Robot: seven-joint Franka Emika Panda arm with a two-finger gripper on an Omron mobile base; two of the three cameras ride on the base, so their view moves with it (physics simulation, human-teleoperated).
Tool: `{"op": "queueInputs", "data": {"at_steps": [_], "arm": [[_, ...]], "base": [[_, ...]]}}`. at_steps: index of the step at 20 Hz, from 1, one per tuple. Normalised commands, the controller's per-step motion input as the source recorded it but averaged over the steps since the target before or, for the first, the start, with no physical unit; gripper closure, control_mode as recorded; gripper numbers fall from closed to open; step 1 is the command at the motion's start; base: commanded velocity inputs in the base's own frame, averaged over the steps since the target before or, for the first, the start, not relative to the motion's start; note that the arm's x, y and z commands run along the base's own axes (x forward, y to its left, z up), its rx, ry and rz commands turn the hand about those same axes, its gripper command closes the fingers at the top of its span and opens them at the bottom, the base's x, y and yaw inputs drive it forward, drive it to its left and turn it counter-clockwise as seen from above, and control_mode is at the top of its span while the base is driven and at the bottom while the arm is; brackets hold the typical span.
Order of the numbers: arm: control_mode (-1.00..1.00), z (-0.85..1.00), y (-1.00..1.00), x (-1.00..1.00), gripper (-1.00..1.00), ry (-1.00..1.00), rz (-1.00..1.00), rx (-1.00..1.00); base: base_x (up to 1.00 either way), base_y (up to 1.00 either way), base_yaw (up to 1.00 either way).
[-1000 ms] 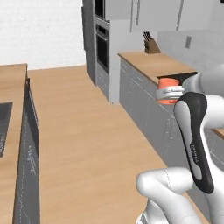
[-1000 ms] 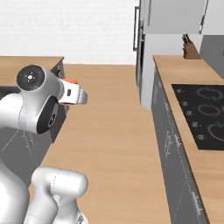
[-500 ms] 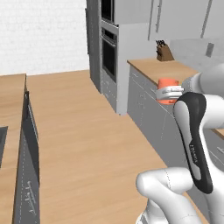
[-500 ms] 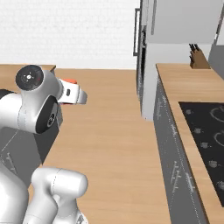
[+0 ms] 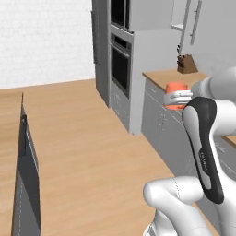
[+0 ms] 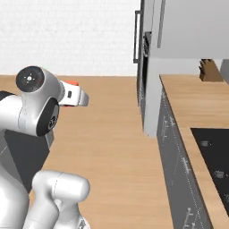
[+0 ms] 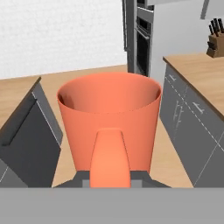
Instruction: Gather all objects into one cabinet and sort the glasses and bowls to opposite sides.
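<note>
One short orange cup (image 7: 109,111) stands upright in my gripper (image 7: 109,177), which is shut on its lower wall; I look into its open mouth. In the left base view the same orange cup (image 5: 176,89) is held by the gripper (image 5: 177,98) at chest height, beside the grey counter front. From the right side a sliver of the cup (image 6: 70,82) pokes out past the white hand (image 6: 75,96). Grey wall cabinet doors (image 5: 192,20) hang above the counter, one open with a sliver of its inside showing. The second cup and both bowls are out of view.
A wooden knife block (image 5: 186,64) sits on the wooden counter (image 5: 167,76) by the tall wall oven (image 5: 120,64). A black cooktop (image 6: 214,154) lies in the counter at right. An island with a wooden top (image 5: 9,115) runs along the left; wooden floor lies between.
The whole picture has shifted: the base has driven and the oven, counter and knife block now stand nearer and further right. The cup stays gripped in the same pose.
</note>
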Motion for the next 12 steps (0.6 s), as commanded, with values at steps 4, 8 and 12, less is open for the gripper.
{"op": "queueInputs", "data": {"at_steps": [4, 8, 12], "arm": [[1.0, 0.0, 0.0, 0.0, 1.0, 0.0, 0.0, 0.0], [1.0, 0.0, 0.0, 0.0, 1.0, 0.0, 0.0, 0.0], [1.0, 0.0, 0.0, 0.0, 1.0, 0.0, 0.0, 0.0]], "base": [[0.87, 0.03, -0.14], [0.91, 0.19, -0.16], [0.9, 0.38, -0.19]]}}
